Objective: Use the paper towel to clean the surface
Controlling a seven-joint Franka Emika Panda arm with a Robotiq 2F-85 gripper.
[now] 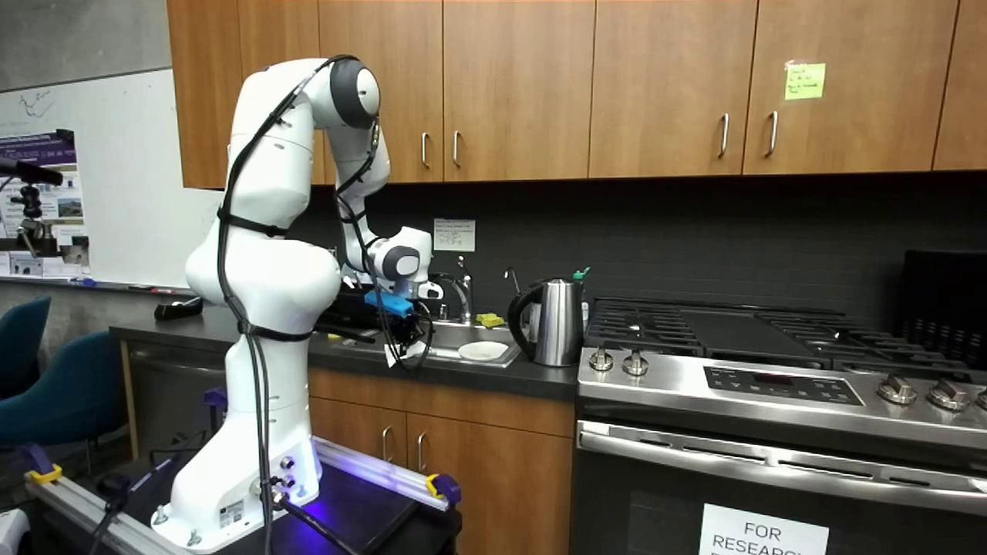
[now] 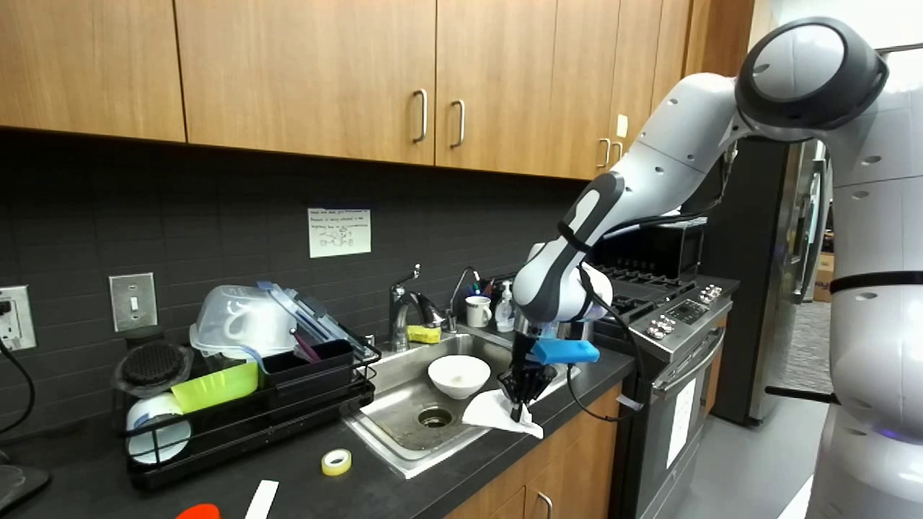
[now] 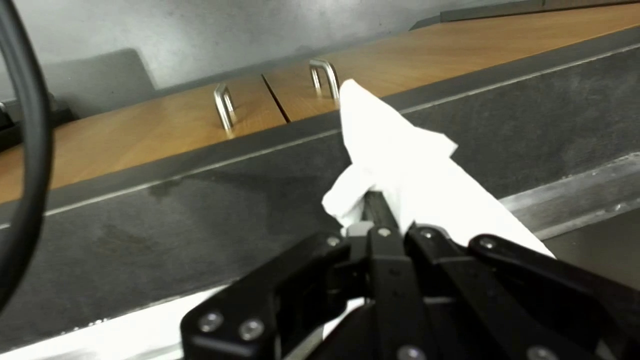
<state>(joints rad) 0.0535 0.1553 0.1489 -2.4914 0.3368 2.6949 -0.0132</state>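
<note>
Wood cabinets (image 1: 517, 92) run across the top of both exterior views, and below them stretches the dark counter (image 2: 364, 494), the task's surface. The arm (image 1: 270, 277) reaches over it. The stove (image 1: 771, 420) stands at the counter's end. The sink (image 2: 396, 422) is set into the counter and holds a bowl (image 2: 459, 376). Just beside the sink, the black rack (image 2: 216, 447) is well filled. The kettle (image 1: 559, 324) stands between sink and stove, its inside hidden.

The gripper (image 3: 377, 207) is clenched, grasping the towel (image 3: 420, 180) by a gathered fold at the sink's front. In the wrist view the towel spans the strip of counter there, one tip overlapping the front edge, the rest trailing back past the sink's rim; whether it touches the counter, I cannot tell.

In the rack sits a clear tub (image 2: 238, 299), with a white cup (image 2: 249, 331) inside or behind it, I cannot tell which. The bowl is upright, near the drain (image 2: 435, 417); its contents are too small to tell. A green dish (image 2: 216, 387) is tilted in the rack. A bottle (image 2: 505, 311) and mug (image 2: 478, 312) stand behind the sink, just beside each other. The sponge (image 2: 423, 334) lies by the faucet (image 2: 399, 321), and tape (image 2: 336, 471) lies on the counter near the rack.
</note>
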